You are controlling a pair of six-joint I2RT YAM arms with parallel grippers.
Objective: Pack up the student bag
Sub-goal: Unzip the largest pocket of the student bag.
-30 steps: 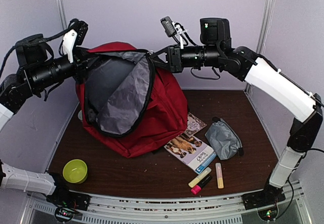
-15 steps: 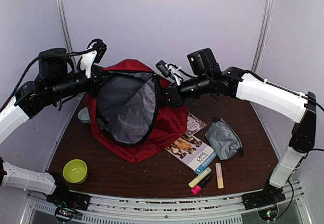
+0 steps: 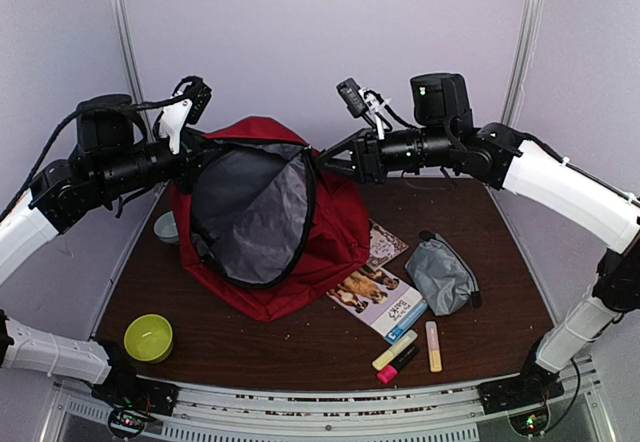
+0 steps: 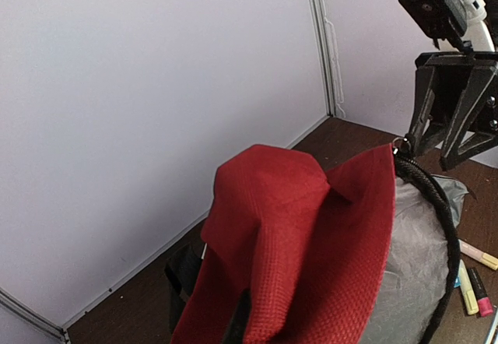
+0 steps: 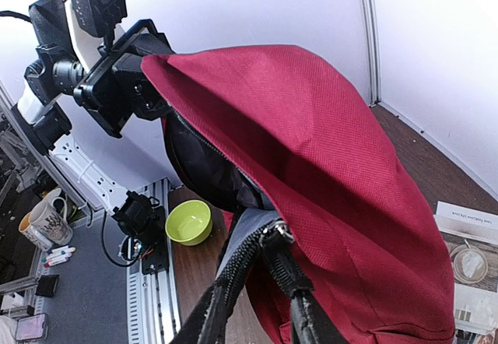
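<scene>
Where the booklet (image 3: 380,300) lies beside the student bag (image 3: 335,224), its lettering blurs.

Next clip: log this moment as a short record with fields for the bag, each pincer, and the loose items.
bag: student bag propped upright, main compartment gaping, grey lining showing
contents: nothing visible inside
left pincer: shut on the bag's top rim, holding it up
right pincer: jaws parted at the zip edge on the opposite side of the opening
right of bag: book, grey pouch, highlighters
front left: green bowl
</scene>
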